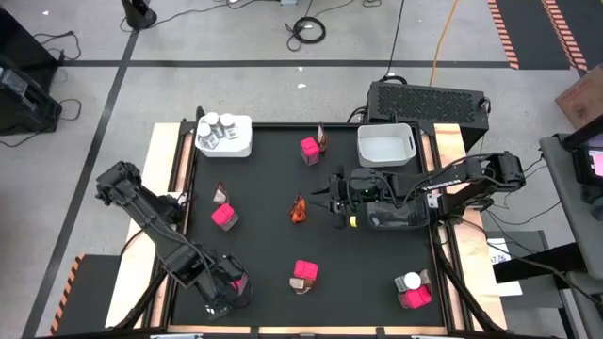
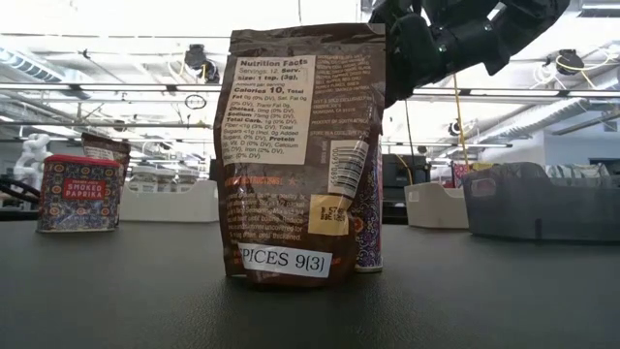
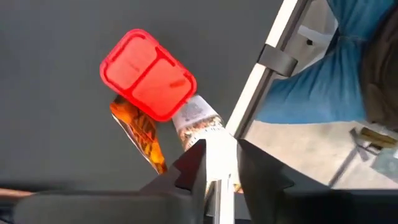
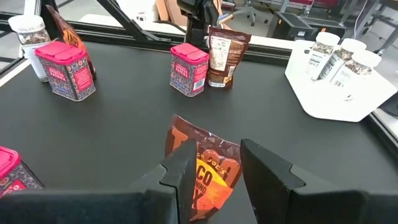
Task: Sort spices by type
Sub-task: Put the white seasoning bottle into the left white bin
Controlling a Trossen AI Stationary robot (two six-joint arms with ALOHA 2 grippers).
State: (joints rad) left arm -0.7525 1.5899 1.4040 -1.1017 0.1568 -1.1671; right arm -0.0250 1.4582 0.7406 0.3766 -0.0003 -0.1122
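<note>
High view. Black table (image 1: 264, 235). White bin (image 1: 224, 135) at the far left corner holds several jars. A second white bin (image 1: 386, 145) sits far right; a dark bin (image 1: 396, 215) lies under the right arm. Pink boxes: far centre (image 1: 309, 149) with a sachet (image 1: 322, 137) just beside it, left (image 1: 224, 216), near centre (image 1: 304, 272), near right (image 1: 415, 297) with a jar (image 1: 411, 282) touching it. Centre sachet (image 1: 299, 209) stands before the right gripper (image 1: 332, 200). Left gripper (image 1: 224, 299) is at the near left corner.

Low view. A brown sachet (image 2: 302, 155) fills the middle; a paprika box (image 2: 81, 192) stands left. An arm shows above, probably the right.

Left wrist view. Left gripper (image 3: 221, 163) fingers are slightly parted around a jar's white cap (image 3: 219, 152); whether they grip it I cannot tell. A red-lidded box (image 3: 148, 73) touches that jar and a sachet (image 3: 140, 130).

Right wrist view. Right gripper (image 4: 216, 167) is partly open, fingers either side of the orange sachet (image 4: 205, 165), not clearly pressing it.
</note>
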